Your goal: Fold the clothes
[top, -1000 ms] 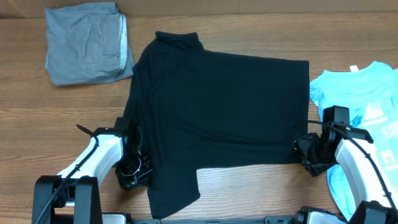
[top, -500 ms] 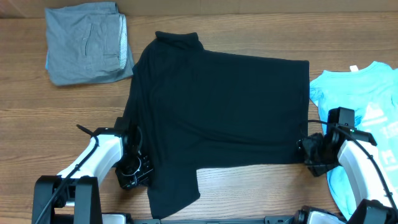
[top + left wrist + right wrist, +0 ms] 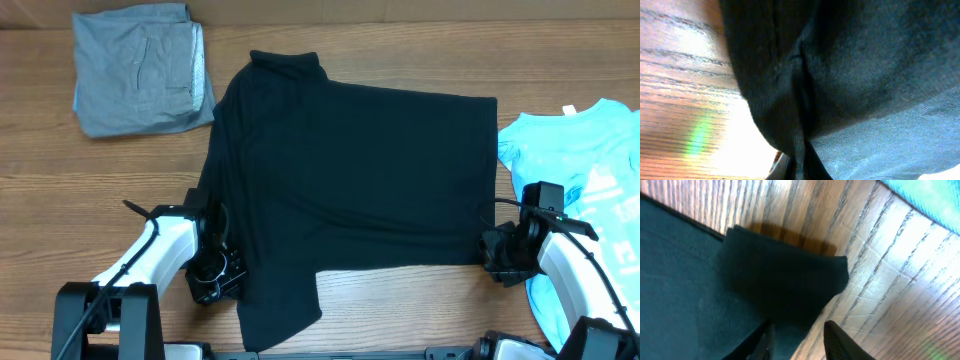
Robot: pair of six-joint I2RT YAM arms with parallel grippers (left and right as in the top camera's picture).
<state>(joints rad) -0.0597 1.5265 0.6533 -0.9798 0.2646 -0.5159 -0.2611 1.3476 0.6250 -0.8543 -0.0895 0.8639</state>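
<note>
- My left end effector was clamped fully closed on the black T-shirt, at the 8 o'clock edge of the cloth. In the left wrist view the dark fabric bunched into a pinch right at the lens.
- My right end effector stood partly open at the shirt's 4 o'clock corner. In the right wrist view the two fingers were apart, with the folded black corner reaching down between them.
- The black T-shirt lay spread flat across the middle of the counter.
- A folded grey garment sat at 10 o'clock.
- A light-blue T-shirt lay at 3 o'clock, touching the right arm. Its white print and small white neck tag were too small to read.
</note>
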